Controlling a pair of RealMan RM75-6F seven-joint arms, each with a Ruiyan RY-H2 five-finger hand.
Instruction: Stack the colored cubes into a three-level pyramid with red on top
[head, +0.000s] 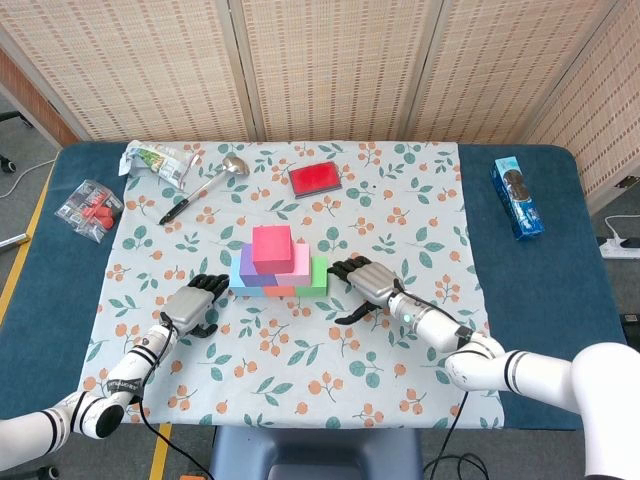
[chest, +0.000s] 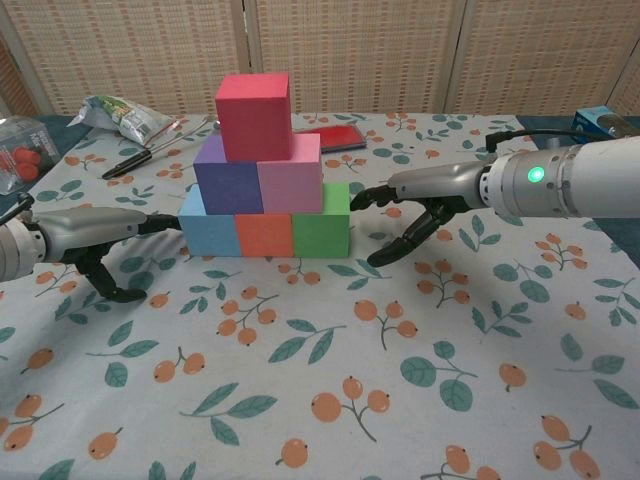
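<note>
No writing is reading clearly to me as I'm resting my left hand and right hand, both spread and empty, against the ends of the pyramid, its long axis lying left-right, red cube upright on top.

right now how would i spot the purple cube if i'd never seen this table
Find the floral tablecloth and the cube pyramid at its centre. The purple cube sits in the middle level on the left, under the red cube. Its neighbour is the pink cube; below it is the light blue cube.

Head view high, looking down — chest view low, level, near — shared tablecloth.
</note>
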